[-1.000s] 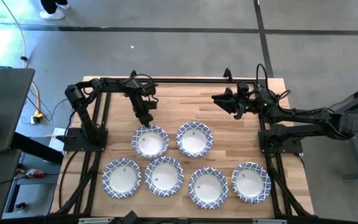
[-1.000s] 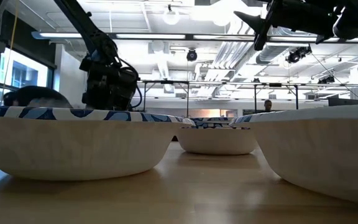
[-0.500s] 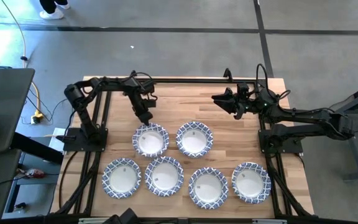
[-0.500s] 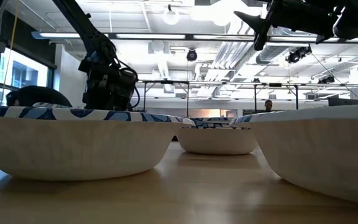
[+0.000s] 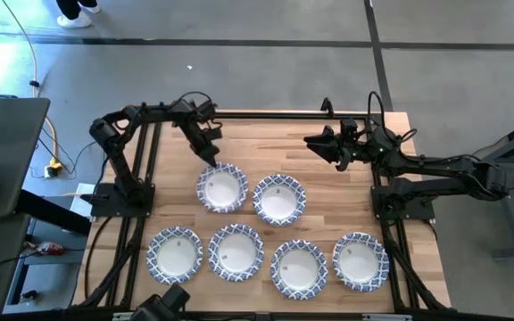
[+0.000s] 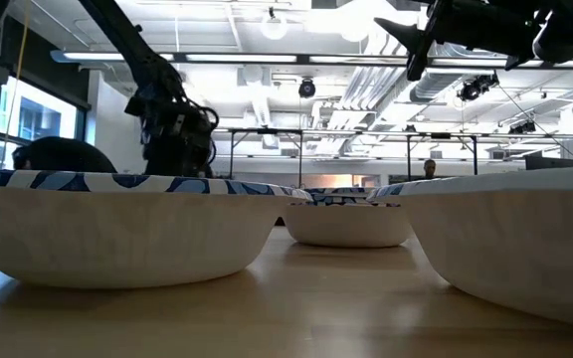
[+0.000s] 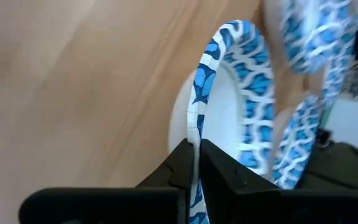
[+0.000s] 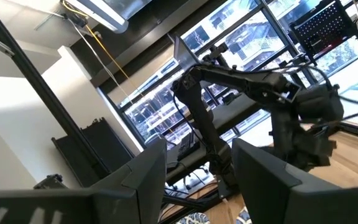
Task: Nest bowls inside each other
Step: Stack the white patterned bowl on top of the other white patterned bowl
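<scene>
The left gripper (image 5: 211, 162) is clenched on the far rim of a bowl (image 5: 222, 188), its fingers (image 7: 185, 165) pinching the patterned edge. Beside that bowl lies a 2nd (image 5: 279, 198), and 4 more (image 5: 236, 252) line the near row of the table (image 5: 266, 147). The right gripper (image 5: 314, 140) hovers released, well apart from every bowl.

I see four bowls (image 5: 268, 261) in a near row on the surface (image 5: 355, 187); two more (image 5: 251, 192) lie behind them, centre-left, side by side.
</scene>
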You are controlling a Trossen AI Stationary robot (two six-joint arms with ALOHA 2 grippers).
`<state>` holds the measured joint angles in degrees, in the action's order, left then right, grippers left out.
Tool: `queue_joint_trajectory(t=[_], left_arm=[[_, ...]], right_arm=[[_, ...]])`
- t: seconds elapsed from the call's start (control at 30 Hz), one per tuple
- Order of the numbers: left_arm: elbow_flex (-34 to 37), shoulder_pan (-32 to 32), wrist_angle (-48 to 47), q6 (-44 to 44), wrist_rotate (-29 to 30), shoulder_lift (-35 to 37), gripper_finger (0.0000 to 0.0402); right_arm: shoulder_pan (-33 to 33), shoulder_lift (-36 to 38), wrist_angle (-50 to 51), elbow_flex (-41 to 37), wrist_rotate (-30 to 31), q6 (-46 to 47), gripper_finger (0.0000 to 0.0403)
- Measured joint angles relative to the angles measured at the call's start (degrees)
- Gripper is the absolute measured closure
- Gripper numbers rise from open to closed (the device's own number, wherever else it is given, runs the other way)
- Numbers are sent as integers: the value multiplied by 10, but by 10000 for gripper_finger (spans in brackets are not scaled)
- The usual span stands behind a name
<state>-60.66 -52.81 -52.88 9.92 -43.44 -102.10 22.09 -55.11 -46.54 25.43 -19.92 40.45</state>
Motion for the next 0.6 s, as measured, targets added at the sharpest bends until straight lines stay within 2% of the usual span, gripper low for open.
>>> queue_joint_trajectory(t=[0.3,0.43,0.6], left_arm=[[-90,-12,0,-3,-42,0,387],[-116,-19,0,-19,-79,0,387],[-135,-17,1,-37,-94,0,387]], right_arm=[[0,0,4,0,0,-4,230],[0,0,4,0,0,-4,230],[0,0,4,0,0,-10,230]])
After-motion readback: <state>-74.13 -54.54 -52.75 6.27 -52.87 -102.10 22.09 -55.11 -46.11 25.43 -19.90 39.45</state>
